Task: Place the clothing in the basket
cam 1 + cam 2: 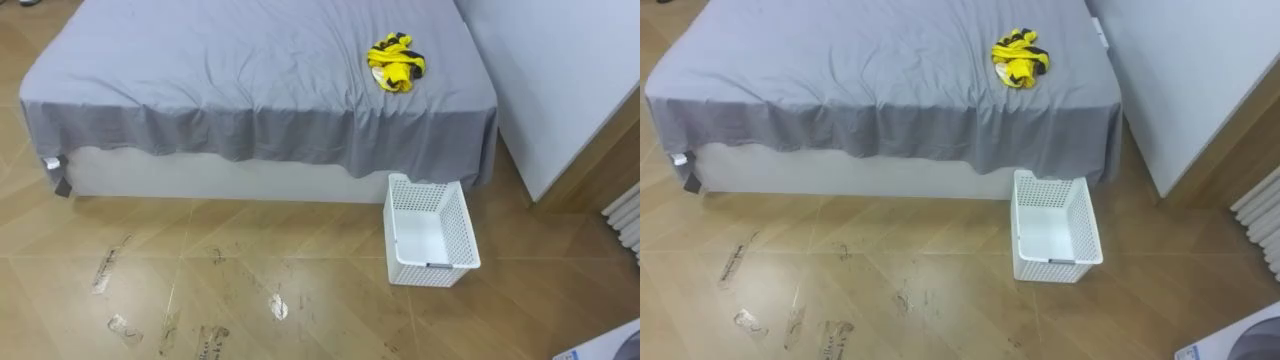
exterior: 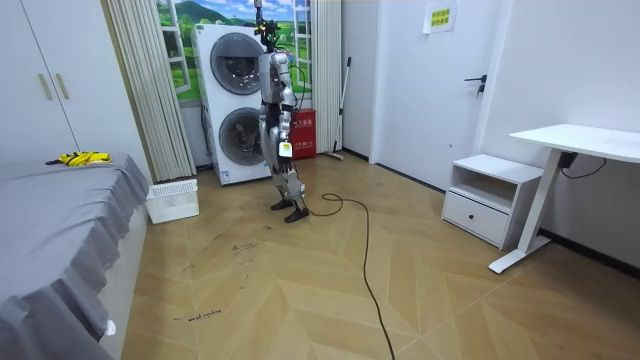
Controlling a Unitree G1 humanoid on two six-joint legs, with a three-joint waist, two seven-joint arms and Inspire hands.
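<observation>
A bundle of yellow and black clothes [image 1: 396,61] lies on the grey bed [image 1: 230,70], near its right corner. On the floor just below that corner stands a white perforated basket [image 1: 463,235], empty and upright. In the room view I stand upright in front of the stacked washing machines [image 2: 235,100], a few steps from the basket [image 2: 172,200]. My arms hang at my sides; the left hand [image 2: 285,150] is beside my hip and too small to read.
A white wall panel [image 1: 560,80] borders the bed's right side, and the hem of a curtain shows at the far right. Scuff marks dot the wooden floor [image 1: 200,300]. A white desk [image 2: 580,140] and a low cabinet [image 2: 485,195] stand at the room view's right.
</observation>
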